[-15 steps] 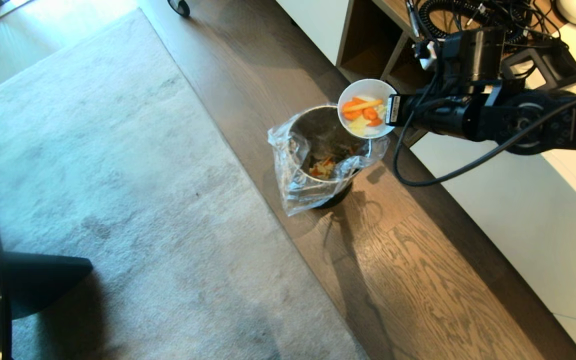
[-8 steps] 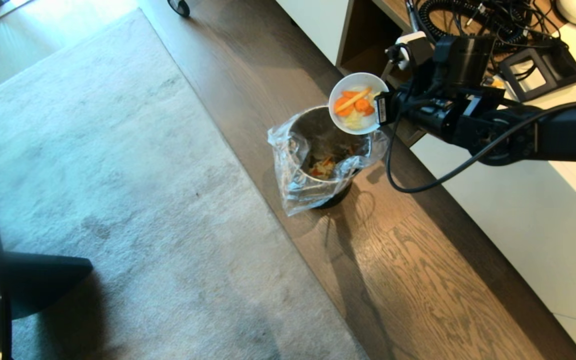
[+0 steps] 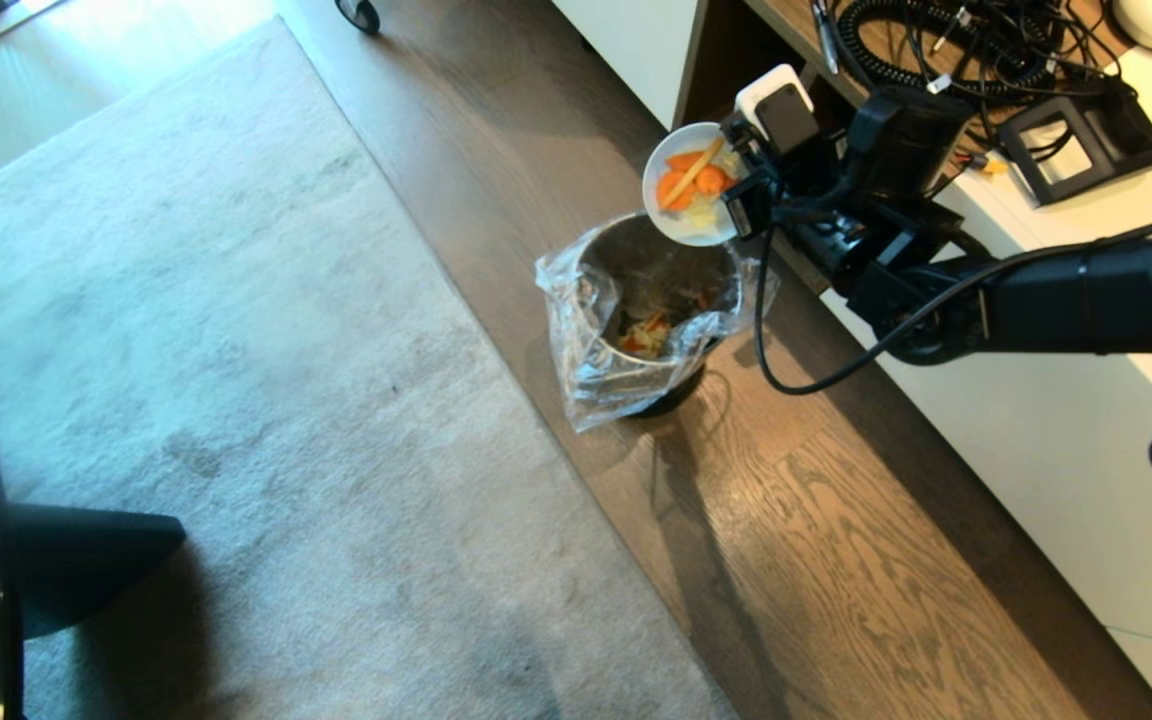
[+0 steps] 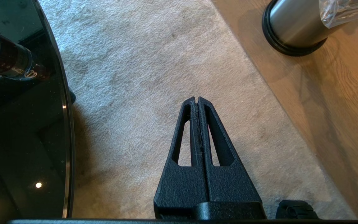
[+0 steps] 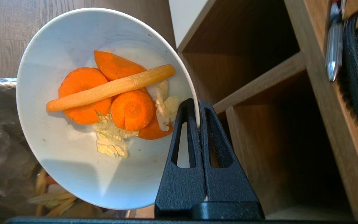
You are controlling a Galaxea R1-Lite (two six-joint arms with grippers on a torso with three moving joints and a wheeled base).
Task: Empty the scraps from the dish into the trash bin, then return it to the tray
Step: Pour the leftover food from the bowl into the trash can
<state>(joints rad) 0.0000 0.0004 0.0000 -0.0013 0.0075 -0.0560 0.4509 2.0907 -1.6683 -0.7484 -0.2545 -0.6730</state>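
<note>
My right gripper (image 5: 197, 104) is shut on the rim of the dish (image 5: 73, 168), a small white bowl, with one finger inside and one outside. The dish (image 3: 671, 205) hangs steeply tilted over the far rim of the trash bin (image 3: 656, 265), its mouth facing the bin. The scraps (image 5: 117, 93), carrot slices, a pale strip and yellowish bits, cling to the bowl's inside. The silver trash bin, lined with a clear bag, holds earlier scraps (image 3: 644, 335). My left gripper (image 4: 197, 99) hangs shut and empty over the rug. The tray is out of view.
A pale rug (image 3: 236, 350) lies left of the bin on the wooden floor (image 3: 836, 560). A white cabinet (image 3: 1036, 420) with open wooden shelves (image 5: 259, 77) and cables on top stands right behind the bin. The black glass table (image 4: 20, 124) is beside my left arm.
The right wrist has rolled, tipping the dish from nearly level to steeply tilted, and carried it up and left toward the bin's far rim. The scraps stay in the dish.
</note>
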